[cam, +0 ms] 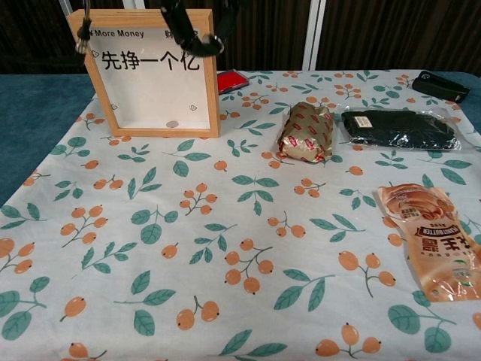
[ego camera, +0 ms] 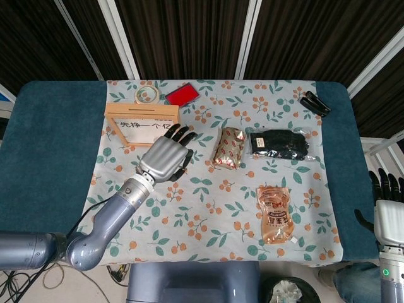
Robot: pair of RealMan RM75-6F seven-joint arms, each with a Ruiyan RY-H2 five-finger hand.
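My left hand hovers high over the floral cloth, just right of the wooden sign frame. Its fingers are half curled and hold nothing. In the chest view only its dark fingertips show at the top edge, in front of the frame. A small coin lies inside the frame at its bottom. My right hand stays beyond the table's right edge, fingers up, apart and empty.
A gold-wrapped pack, a black packet and an orange pouch lie on the cloth's right half. A tape roll and a red pad sit behind the frame. A black case lies far right.
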